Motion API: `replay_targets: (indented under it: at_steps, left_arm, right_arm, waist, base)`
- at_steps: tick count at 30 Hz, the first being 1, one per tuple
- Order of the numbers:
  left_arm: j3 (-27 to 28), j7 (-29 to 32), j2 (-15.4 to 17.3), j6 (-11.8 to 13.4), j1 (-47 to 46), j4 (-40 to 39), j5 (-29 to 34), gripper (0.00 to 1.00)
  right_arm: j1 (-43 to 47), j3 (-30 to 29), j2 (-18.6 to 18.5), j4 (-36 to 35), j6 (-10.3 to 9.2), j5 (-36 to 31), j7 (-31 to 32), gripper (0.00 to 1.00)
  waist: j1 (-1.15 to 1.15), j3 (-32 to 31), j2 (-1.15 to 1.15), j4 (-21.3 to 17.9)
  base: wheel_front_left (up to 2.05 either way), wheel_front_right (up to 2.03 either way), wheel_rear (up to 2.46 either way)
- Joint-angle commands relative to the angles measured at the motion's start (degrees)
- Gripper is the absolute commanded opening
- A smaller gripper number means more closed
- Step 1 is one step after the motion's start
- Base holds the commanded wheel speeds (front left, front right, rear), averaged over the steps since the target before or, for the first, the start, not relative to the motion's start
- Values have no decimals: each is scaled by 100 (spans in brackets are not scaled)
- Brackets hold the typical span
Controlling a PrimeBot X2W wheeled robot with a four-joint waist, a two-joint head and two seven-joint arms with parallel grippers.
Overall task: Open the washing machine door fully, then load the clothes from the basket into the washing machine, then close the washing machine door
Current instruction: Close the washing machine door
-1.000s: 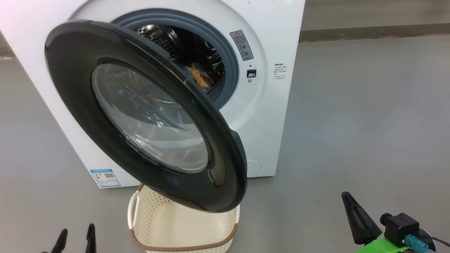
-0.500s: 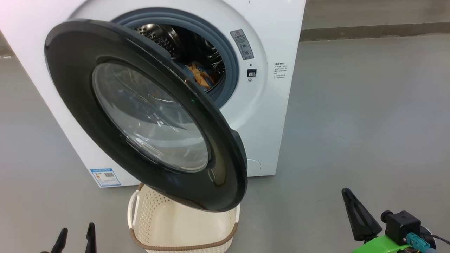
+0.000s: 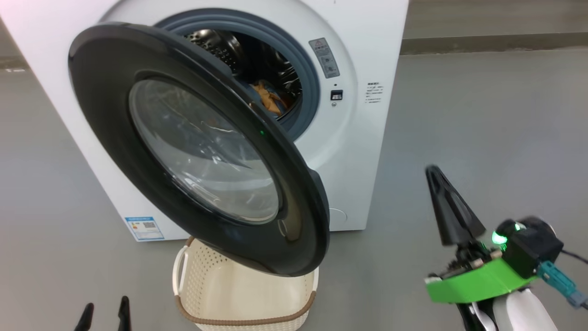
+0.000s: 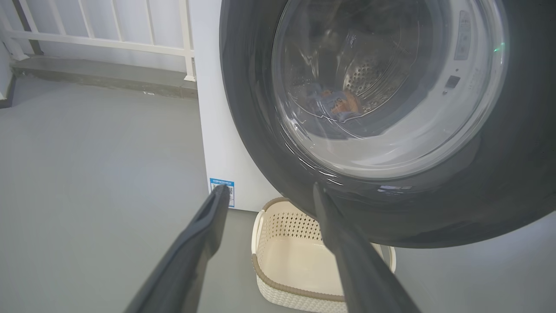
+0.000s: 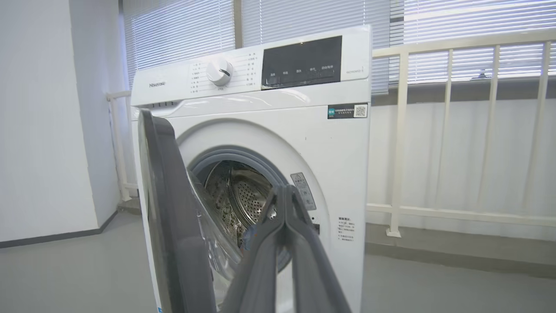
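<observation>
Blue-and-orange printed clothes (image 3: pixel 268 99) lie in the drum (image 3: pixel 216 43) of the white washing machine (image 3: pixel 367 46) as the pressed-together right gripper (image 3: pixel 434 177) faces its black-rimmed glass door (image 3: pixel 115 59), which a glancing push could leave unlatched; left gripper (image 3: pixel 105 305) spread.

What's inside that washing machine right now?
Blue and orange clothes lie in the steel drum of the washing machine. The open door covers the drum's lower left in the head view, so whether more lies there cannot be told.
</observation>
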Motion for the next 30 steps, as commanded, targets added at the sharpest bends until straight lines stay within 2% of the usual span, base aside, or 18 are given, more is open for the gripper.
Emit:
replay_targets:
  at_steps: [1, 7, 15, 21, 30]
  left_arm:
    - [161, -78, 75, 8, -208, -161, 32, 100]
    - [-24, -78, -38, -25, -283, -193, 71, 100]
    - [-232, -78, -241, -113, -387, -106, 73, 100]
    - [-284, -78, -323, -200, -428, -57, 75, 100]
    - [-268, -78, -440, -323, -614, 26, 125, 100]
  right_arm:
    - [-337, 247, 38, -270, 9, 56, -27, 0]
    - [-823, 947, 151, -448, 9, 187, -27, 0]
    - [-929, 1716, 225, 479, 9, 337, -27, 0]
    - [-781, 1788, 243, 1146, 9, 434, -27, 0]
    - [-975, 1473, 247, 1733, 9, 559, -27, 0]
  waist:
    - [0, 12, 0, 75]
    - [0, 24, 0, 349]
    - [0, 45, 0, 802]
    - [0, 131, 0, 1062]
    - [0, 513, 0, 1243]
  base:
    - [0, 0, 0]
    - [0, 0, 0]
    - [0, 0, 0]
    - [0, 0, 0]
    - [0, 0, 0]
